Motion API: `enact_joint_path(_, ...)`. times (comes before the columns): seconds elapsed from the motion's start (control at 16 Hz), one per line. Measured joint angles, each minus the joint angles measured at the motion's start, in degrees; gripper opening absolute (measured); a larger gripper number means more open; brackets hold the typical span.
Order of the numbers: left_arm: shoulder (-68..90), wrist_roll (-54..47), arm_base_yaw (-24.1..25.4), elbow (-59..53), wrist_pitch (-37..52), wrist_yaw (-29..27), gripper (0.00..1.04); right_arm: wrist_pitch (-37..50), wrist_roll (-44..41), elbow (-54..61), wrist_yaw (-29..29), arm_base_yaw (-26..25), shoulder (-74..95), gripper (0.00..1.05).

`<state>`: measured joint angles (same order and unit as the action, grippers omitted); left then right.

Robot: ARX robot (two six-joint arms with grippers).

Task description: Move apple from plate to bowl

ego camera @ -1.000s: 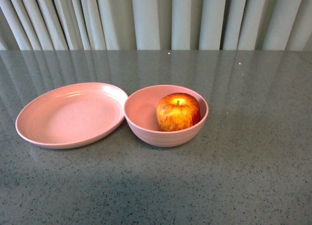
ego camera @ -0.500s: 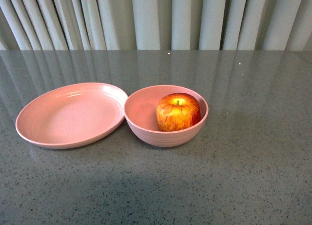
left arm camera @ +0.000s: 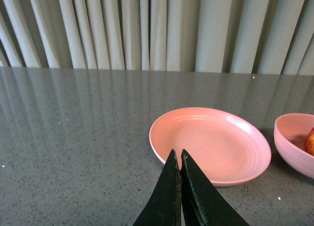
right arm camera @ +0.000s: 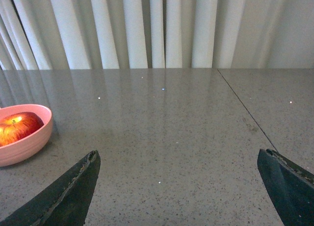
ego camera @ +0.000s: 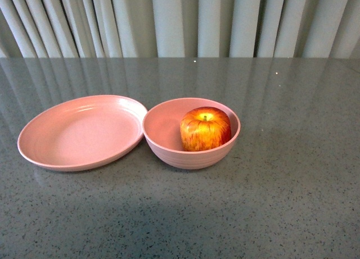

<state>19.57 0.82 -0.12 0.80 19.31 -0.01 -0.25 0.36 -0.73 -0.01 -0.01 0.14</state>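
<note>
Neither arm shows in the front view. In the left wrist view the bowl is cut off at the frame edge, only a sliver of apple visible. The left pincer is clenched, tips together, empty, low over the grey speckled table near the plate. The right pincer is released, spread wide. The red, yellow-streaked apple sits stem-up inside the deep pink bowl, which touches the bare shallow plate.

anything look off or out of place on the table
Nothing stands out. The apple sits upright in the bowl, the empty plate lies beside it with rims about touching, and nothing looks spilled or damaged.
</note>
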Motion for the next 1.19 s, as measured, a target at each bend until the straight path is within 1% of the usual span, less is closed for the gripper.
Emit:
enact_joint_path(0.56, -10.4, 0.0, 0.0, 0.0, -10.4, 0.0, 0.01, 0.0, 0.0, 0.0, 0.0, 0.0, 0.0, 0.98)
enact_joint_path(0.62, -15.6, 0.0, 0.0, 0.0, -18.7, 0.2, 0.01, 0.0, 0.0, 0.0, 0.0, 0.0, 0.0, 0.98)
enact_joint_path(0.69, -19.3, 0.0, 0.0, 0.0, -19.3, 0.0, 0.01, 0.0, 0.0, 0.0, 0.0, 0.0, 0.0, 0.98)
enact_joint_path(1.12, -19.3, 0.0, 0.0, 0.0, -19.5, 0.0, 0.01, 0.0, 0.0, 0.0, 0.0, 0.0, 0.0, 0.98)
enact_joint_path(1.19, -19.3, 0.0, 0.0, 0.0, -19.5, 0.0, 0.04, 0.0, 0.0, 0.0, 0.0, 0.0, 0.0, 0.98)
